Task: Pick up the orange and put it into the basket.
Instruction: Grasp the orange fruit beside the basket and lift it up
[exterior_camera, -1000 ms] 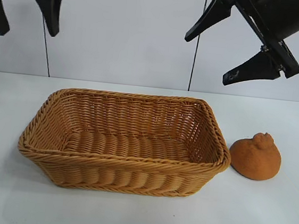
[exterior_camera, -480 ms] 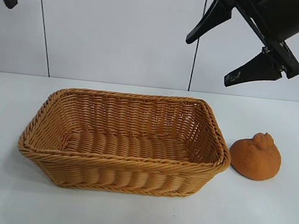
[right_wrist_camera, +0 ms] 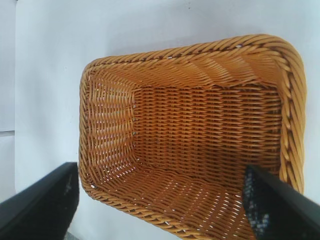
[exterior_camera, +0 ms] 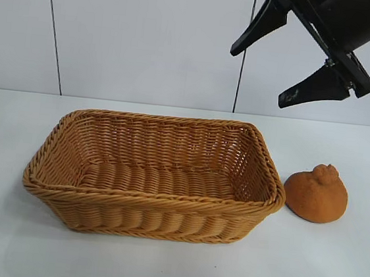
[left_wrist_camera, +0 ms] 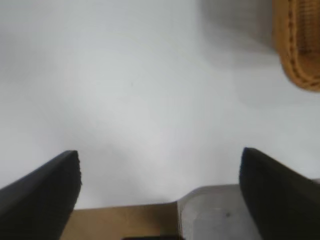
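Exterior view: lumpy orange (exterior_camera: 315, 193) beside woven basket (exterior_camera: 152, 201)

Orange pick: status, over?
Right gripper open, high above basket. Left gripper open, off to the side. Orange on table beside basket, untouched. Nothing blocking.

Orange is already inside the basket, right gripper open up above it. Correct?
Not quite. The orange sits on the table beside the basket, at its right end, as the exterior view shows; the basket is empty. The right gripper is indeed open above.
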Robot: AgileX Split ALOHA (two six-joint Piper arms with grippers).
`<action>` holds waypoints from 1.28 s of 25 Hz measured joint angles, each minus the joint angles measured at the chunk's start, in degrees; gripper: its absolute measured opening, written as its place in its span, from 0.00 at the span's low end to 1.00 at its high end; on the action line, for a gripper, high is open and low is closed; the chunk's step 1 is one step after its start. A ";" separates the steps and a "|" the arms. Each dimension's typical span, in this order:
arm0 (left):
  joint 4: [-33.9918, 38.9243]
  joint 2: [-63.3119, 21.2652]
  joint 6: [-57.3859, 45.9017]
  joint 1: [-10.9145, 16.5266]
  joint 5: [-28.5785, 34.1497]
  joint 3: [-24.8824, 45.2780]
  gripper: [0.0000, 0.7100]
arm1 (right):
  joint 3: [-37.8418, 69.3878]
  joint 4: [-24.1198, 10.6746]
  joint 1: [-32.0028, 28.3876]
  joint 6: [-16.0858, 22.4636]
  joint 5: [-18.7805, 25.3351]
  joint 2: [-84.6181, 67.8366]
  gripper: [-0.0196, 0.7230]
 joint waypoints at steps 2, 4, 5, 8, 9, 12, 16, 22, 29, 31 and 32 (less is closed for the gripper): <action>0.00 -5.61 -0.01 0.00 -1.78 3.36 0.87 | 0.00 0.00 0.00 0.00 0.05 0.00 0.84; -0.25 -10.58 -0.01 0.00 -3.44 6.46 0.87 | 0.00 -0.05 0.00 0.00 0.05 0.00 0.84; -0.39 -13.13 -0.01 0.00 -3.84 7.63 0.87 | 0.00 -0.05 0.00 0.00 0.05 0.00 0.84; -0.51 -19.33 0.19 0.00 -3.93 9.02 0.87 | 0.00 -1.06 0.00 0.00 0.11 0.00 0.84; -0.51 -21.34 0.25 0.00 -4.03 9.08 0.87 | 0.00 -1.61 0.00 0.00 0.11 0.00 0.84; -0.51 -26.90 0.42 0.00 -4.09 9.25 0.87 | -0.02 -3.57 0.00 0.29 0.23 0.00 0.84; -0.58 -35.65 0.42 0.00 -4.14 9.25 0.87 | -0.44 -9.50 0.00 3.48 1.44 0.00 0.84; -0.64 -46.99 0.47 0.00 -4.04 9.32 0.87 | -5.52 -23.67 -0.16 10.47 5.57 0.00 0.84; -0.64 -47.19 0.47 0.00 -4.10 9.32 0.87 | -10.28 -38.30 -1.58 16.80 10.93 0.00 0.84; -0.64 -47.19 0.47 0.00 -4.10 9.38 0.87 | -10.28 -38.95 -3.78 16.88 11.31 0.00 0.84; -0.64 -47.19 0.47 0.00 -4.10 9.38 0.87 | -10.28 -38.95 -5.16 16.92 11.31 0.00 0.84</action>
